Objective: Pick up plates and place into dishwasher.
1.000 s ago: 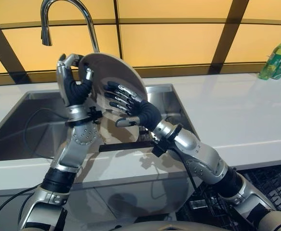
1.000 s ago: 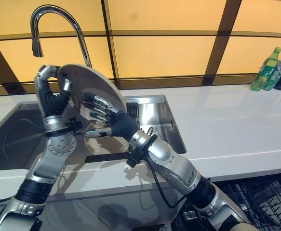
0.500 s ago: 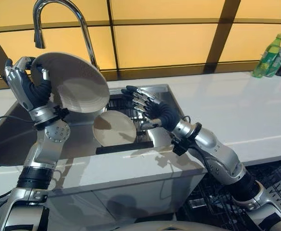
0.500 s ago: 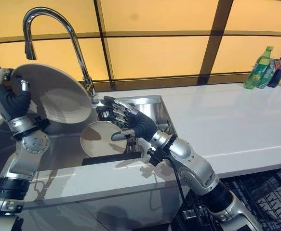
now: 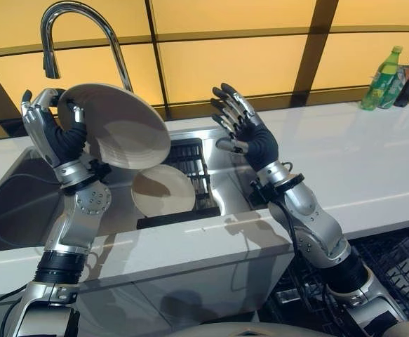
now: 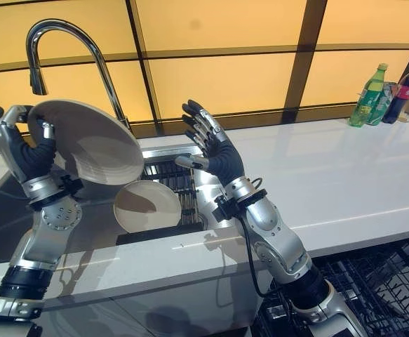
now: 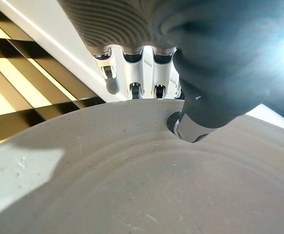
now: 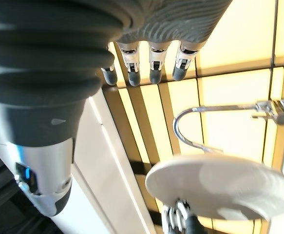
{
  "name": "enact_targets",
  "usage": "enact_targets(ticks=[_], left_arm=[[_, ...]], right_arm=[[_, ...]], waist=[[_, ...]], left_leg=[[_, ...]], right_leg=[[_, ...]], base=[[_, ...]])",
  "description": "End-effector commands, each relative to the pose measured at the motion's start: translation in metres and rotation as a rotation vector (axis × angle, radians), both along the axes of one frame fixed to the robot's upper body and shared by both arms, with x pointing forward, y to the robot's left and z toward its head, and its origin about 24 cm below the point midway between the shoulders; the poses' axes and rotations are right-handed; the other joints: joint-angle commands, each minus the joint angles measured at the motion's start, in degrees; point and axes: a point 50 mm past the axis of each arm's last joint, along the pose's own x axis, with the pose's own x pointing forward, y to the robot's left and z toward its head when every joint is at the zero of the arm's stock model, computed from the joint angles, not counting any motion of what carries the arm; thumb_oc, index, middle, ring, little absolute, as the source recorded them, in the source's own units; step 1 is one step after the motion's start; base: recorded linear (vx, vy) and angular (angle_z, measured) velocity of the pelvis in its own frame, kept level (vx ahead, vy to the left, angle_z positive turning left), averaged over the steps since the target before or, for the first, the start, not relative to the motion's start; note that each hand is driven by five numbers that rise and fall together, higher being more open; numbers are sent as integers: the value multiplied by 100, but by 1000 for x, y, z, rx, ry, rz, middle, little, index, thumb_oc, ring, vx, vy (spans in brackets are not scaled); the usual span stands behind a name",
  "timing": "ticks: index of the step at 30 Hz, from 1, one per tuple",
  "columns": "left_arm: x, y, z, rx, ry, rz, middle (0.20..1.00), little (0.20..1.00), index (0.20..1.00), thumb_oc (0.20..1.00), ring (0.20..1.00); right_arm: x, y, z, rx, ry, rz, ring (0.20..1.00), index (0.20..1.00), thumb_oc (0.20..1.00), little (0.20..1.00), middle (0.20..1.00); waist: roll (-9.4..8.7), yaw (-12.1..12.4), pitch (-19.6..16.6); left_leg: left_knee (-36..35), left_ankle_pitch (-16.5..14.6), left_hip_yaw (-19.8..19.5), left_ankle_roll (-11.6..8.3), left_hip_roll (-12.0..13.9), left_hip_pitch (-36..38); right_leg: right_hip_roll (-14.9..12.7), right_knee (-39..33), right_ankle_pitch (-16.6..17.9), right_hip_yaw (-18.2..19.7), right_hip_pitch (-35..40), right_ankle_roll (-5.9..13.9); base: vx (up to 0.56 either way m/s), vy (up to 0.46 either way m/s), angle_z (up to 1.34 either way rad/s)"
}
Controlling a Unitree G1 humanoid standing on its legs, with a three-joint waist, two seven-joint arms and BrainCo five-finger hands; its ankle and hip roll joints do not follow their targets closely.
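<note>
Left hand: raised above the sink, fingers curled behind the rim of a large plate and thumb pressed on its face, so it is clamped on the plate. Plate tilted, its face turned toward the right hand, just in front of the tap.

Below that hand: second, smaller plate leaning inside the sink against a dark rack.

Right hand: held up over the sink's far edge, well apart from both plates, fingers spread and straight, holding nothing.

Beyond the right hand, at the far end of the white worktop: bottles.
</note>
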Motion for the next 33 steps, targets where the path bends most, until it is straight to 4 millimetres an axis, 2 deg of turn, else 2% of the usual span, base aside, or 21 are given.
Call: enact_targets(ticks=[1,5,15,22,33], left_arm=[[2,-14,29,51,-113,-65,200,200,200,200,200],[-3,-27,32,60,-131,-123,200,200,200,200,200],[-5,-50,43,85,-139,-228,200,200,200,200,200],[-3,-53,41,98,-121,-250,200,200,200,200,200],[-1,-54,37,23,-117,-279,200,200,200,200,200]], right_arm=[[-15,-4,39,150,-217,-129,1000,1000,1000,1000,1000],[-16,1,39,134,-200,-125,1000,1000,1000,1000,1000],[-17,31,30,30,-100,99,1000,1000,1000,1000,1000],[-22,47,29,-10,-69,245,1000,1000,1000,1000,1000],[-23,59,27,-59,-70,290,1000,1000,1000,1000,1000]], waist=[[-59,82,-85],[-45,124,-69],[-132,248,-29],[-196,305,-71],[-263,371,-83]], left_leg=[[35,-193,-251,602,-587,-35],[35,-194,-287,609,-607,-55],[35,-181,-389,614,-634,-94],[35,-167,-390,601,-610,-103],[35,-160,-364,589,-560,-85]], right_leg=[[238,51,-92,-399,70,-391],[219,51,-97,-412,62,-381],[202,51,-104,-510,71,-368],[209,51,-109,-559,83,-367],[262,51,-124,-561,91,-401]], base=[[-5,1,5],[-7,10,4],[-10,-5,7],[3,-4,2],[0,-2,1]])
